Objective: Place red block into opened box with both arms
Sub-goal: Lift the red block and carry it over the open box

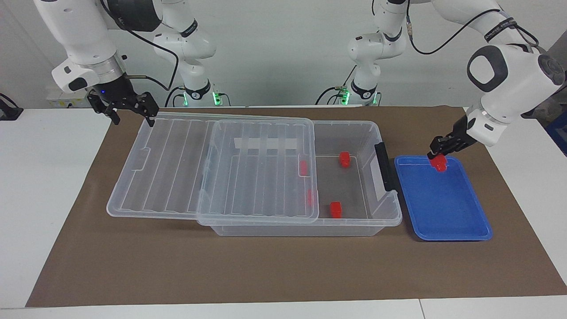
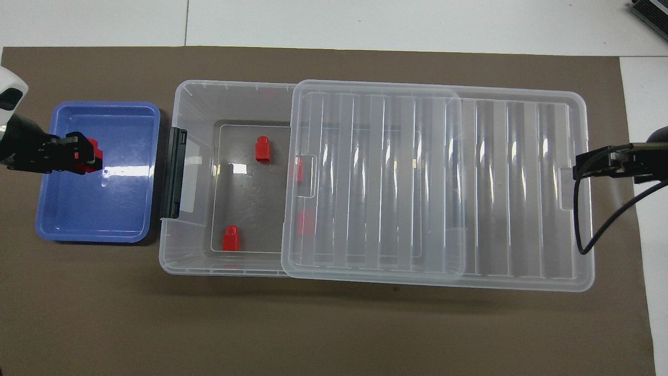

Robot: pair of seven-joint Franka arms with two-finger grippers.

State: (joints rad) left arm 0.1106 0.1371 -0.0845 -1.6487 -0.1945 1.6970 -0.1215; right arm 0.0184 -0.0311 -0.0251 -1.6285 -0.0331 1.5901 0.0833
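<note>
My left gripper (image 1: 438, 156) (image 2: 78, 154) is shut on a red block (image 1: 440, 164) (image 2: 94, 154) and holds it in the air over the blue tray (image 1: 447, 223) (image 2: 94, 222). The clear box (image 1: 390, 212) (image 2: 195, 94) stands beside the tray. Its ribbed lid (image 1: 177, 168) (image 2: 496, 183) is slid toward the right arm's end, leaving the tray end uncovered. Two red blocks (image 1: 344, 159) (image 1: 335, 209) lie on the uncovered floor, and two more (image 1: 303, 167) (image 1: 310, 197) show through the lid's edge. My right gripper (image 1: 133, 116) (image 2: 587, 163) hangs open over the lid's outer end.
A brown mat (image 1: 266, 270) covers the table under the box and tray. A black latch bar (image 1: 384, 166) sits on the box's end next to the tray. White tabletop (image 1: 40, 186) borders the mat at both ends.
</note>
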